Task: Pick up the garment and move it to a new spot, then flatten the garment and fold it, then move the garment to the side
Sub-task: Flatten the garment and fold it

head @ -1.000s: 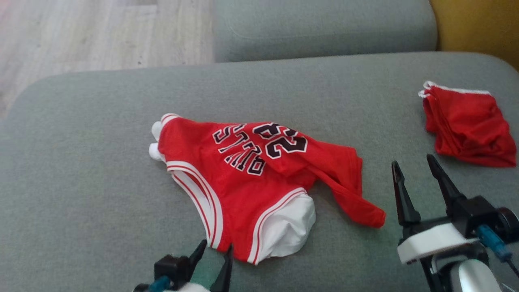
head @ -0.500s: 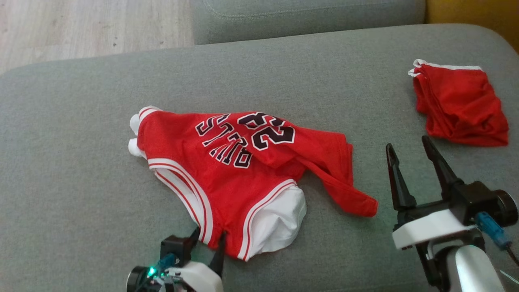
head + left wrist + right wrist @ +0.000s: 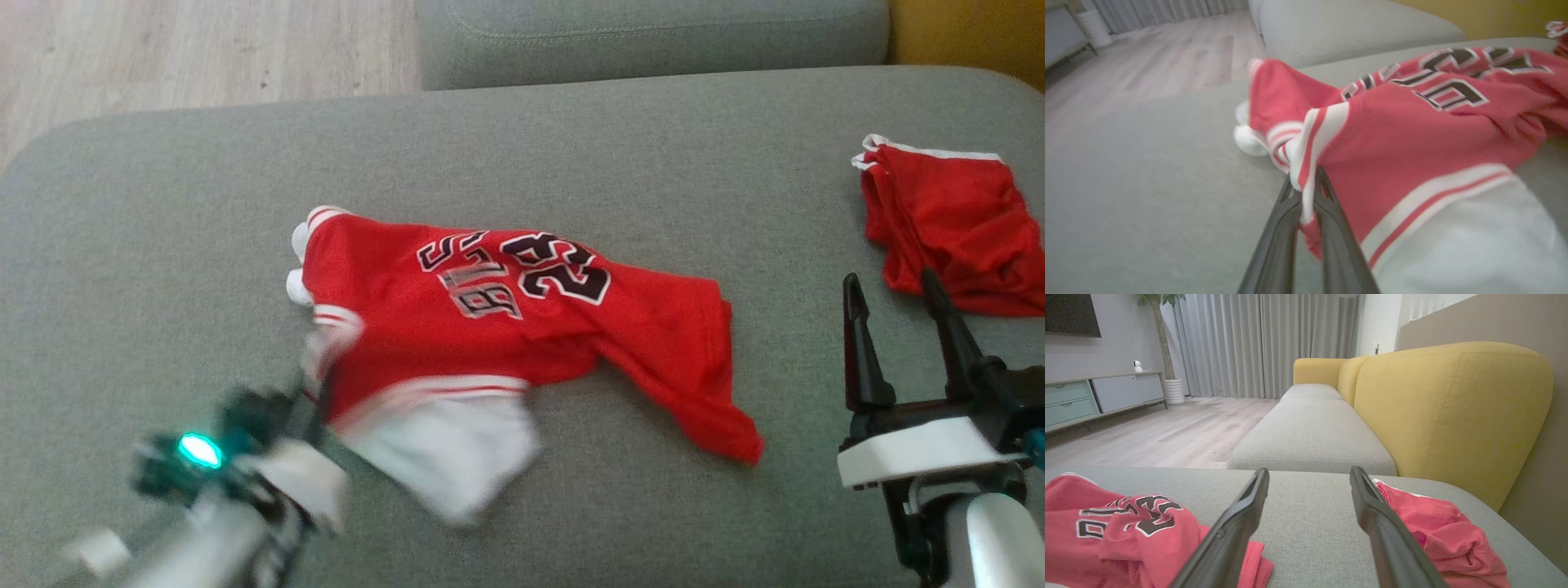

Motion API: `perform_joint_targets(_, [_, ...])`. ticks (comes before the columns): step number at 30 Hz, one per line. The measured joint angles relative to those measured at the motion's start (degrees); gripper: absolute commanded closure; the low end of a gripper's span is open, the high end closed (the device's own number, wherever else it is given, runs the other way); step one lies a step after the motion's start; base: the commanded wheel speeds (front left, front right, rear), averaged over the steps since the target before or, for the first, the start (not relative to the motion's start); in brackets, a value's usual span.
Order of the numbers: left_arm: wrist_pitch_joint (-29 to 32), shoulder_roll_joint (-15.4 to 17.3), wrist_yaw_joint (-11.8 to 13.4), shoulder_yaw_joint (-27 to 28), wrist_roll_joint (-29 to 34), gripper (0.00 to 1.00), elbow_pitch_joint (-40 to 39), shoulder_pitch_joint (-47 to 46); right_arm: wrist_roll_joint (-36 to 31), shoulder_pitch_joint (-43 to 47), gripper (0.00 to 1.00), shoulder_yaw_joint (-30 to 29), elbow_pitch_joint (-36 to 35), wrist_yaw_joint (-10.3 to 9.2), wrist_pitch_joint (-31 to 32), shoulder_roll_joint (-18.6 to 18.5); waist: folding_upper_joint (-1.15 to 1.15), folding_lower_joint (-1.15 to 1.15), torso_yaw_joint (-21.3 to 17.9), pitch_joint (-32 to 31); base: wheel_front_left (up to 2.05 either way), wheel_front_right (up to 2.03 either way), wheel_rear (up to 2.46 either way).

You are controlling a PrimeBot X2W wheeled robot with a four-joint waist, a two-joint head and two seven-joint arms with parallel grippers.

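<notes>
Left wrist view: the striped hem of the garment [image 3: 1412, 134] is seen pinched between the closed fingers of the left gripper [image 3: 1308, 179], and that edge appears lifted off the grey sofa cushion [image 3: 163, 204] — the rest of the red jersey is left crumpled near the cushion's middle. The right gripper [image 3: 888, 278] is held open and empty, near a second red garment [image 3: 947, 220] at the far right. The flattening is judged under way; folding and setting aside are left to be done.
</notes>
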Motion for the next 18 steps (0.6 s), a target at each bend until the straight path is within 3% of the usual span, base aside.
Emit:
perform_joint_targets(3, [2.9, 6.2, 0.1, 1.9, 0.3, 1.0, -3.3, -4.3, 0.2, 0.0, 0.0, -0.6, 0.1, -0.01, -0.2, 0.0, 0.0, 0.0, 0.1, 0.5, 0.0, 0.0, 0.0])
perform_joint_targets(6, [6.0, 10.4, -1.0, 3.2, 0.7, 1.0, -5.3, -7.5, 0.1, 0.0, 0.0, -1.2, 0.4, -0.01, -0.2, 0.0, 0.0, 0.0, -0.2, 1.4, 0.0, 0.0, 0.0])
perform_joint_targets(10, [9.1, 13.9, -2.0, 3.7, 0.7, 1.0, -5.5, -9.4, -0.7, -0.2, 0.0, -2.7, 0.8, -0.01, -0.2, 0.1, 0.0, 0.0, -1.2, 2.8, 0.0, 0.0, 0.0])
perform_joint_targets(14, [10.6, 15.1, -3.5, 4.2, 0.1, 1.0, -4.4, -10.0, -1.3, -0.5, 0.0, -4.9, 1.1, 0.0, -0.2, 0.1, 0.0, 0.0, -2.6, 4.1, 0.0, 0.0, 0.0])
perform_joint_targets(16, [10.7, 15.1, -4.0, 4.2, -0.4, 0.58, -4.0, -10.4, -1.7, -1.1, 0.0, -5.5, 1.3, -0.01, -0.2, 0.1, 0.0, 0.01, -3.2, 4.5, 0.0, 0.0, 0.0])
perform_joint_targets(17, [9.9, 14.8, -4.4, 4.7, -1.2, 0.13, -3.6, -10.5, -1.8, -1.7, 0.0, -5.8, 1.4, 0.0, -0.6, 0.1, 0.0, 0.01, -3.5, 4.6, 0.0, 0.0, 0.0])
perform_joint_targets(18, [9.1, 14.7, -4.5, 5.0, -1.6, 0.0, -3.3, -10.5, -1.8, -1.8, 0.0, -5.9, 1.5, 0.0, -0.7, 0.1, 0.0, 0.01, -3.5, 4.4, 0.0, 0.0, 0.0])
